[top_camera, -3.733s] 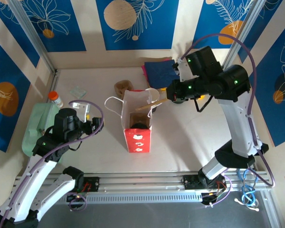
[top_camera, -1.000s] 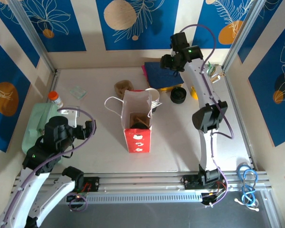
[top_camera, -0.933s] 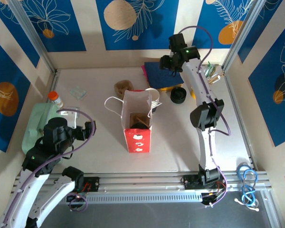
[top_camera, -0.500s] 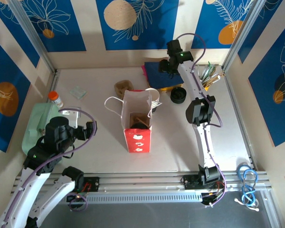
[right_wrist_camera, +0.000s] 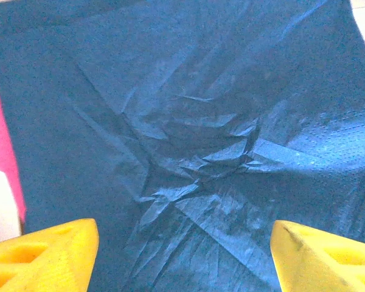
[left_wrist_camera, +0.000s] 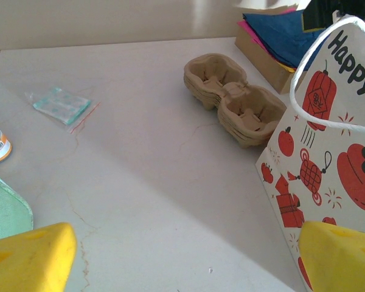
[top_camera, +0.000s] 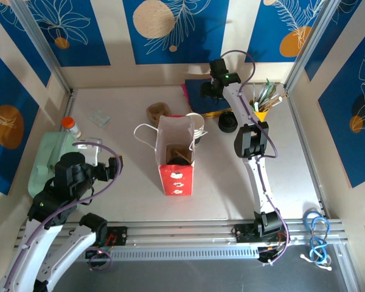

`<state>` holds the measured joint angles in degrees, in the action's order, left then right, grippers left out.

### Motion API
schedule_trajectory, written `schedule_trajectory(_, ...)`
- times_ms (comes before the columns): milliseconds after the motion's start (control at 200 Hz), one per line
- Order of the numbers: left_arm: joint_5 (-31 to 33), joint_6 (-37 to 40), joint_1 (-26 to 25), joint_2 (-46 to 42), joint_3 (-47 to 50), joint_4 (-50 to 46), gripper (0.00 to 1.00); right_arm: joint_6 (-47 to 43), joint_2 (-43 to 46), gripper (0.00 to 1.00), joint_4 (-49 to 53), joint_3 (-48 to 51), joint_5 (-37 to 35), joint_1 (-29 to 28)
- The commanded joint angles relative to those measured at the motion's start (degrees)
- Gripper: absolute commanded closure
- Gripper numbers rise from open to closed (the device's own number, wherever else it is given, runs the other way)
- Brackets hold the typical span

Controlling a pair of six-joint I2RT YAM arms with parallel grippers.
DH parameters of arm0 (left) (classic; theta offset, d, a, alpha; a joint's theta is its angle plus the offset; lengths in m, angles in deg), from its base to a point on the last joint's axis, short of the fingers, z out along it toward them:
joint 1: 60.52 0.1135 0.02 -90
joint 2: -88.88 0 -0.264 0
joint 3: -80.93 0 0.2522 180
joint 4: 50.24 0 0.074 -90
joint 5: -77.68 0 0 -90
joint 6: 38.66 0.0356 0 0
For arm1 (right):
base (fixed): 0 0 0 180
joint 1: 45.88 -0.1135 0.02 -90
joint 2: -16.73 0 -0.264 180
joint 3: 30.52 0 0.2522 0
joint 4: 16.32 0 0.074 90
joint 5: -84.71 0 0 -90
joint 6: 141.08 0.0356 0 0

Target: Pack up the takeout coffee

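My left jaws stand wide apart and hold nothing, their yellow fingers [left_wrist_camera: 30,255] at the bottom corners of the left wrist view, which looks across the bare surface [left_wrist_camera: 140,170] toward the red-and-white paper bag [top_camera: 176,176]. My right jaws are also spread wide and empty, hanging over the crumpled blue napkin [right_wrist_camera: 188,140] at the far side, with a pink sheet [right_wrist_camera: 3,152] showing at its left edge. The takeout coffee [top_camera: 199,130] stands inside the bag. I can see the brown cup carrier [left_wrist_camera: 237,100] lying behind the bag, and the yellow pot of utensils [top_camera: 260,111] just right of the lid
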<state>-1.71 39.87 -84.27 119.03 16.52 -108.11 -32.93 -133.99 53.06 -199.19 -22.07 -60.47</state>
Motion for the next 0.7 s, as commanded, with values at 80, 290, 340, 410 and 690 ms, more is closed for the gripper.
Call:
schedule_trajectory(80, 0.94, 1.0, 0.43, -0.66, 0.49, 0.96, 0.07, -1.38, -3.29, 0.24, -1.11, -2.24, -1.74, 0.25)
schedule_trajectory(290, 1.07, 1.09, 0.41, -0.88, 0.56, 0.83, 0.07, -0.99, -5.4, 0.24, -1.36, -1.93, -2.18, 0.6)
schedule_trajectory(340, 1.08, 1.14, 0.46, -0.88, 0.56, 0.74, 0.07, -1.3, -5.85, 0.25, -1.22, -1.88, -2.33, 0.46)
schedule_trajectory(410, 1.08, 1.02, 0.46, -0.97, 0.56, 0.82, 0.07, -1.96, -6.21, 0.25, -1.08, -1.63, -2.9, 0.24)
schedule_trajectory(690, 1.15, 0.94, 0.41, -0.97, 0.56, 0.83, 0.08, -0.09, -5.34, 0.44, -0.79, -1.67, 0.94, 0.67)
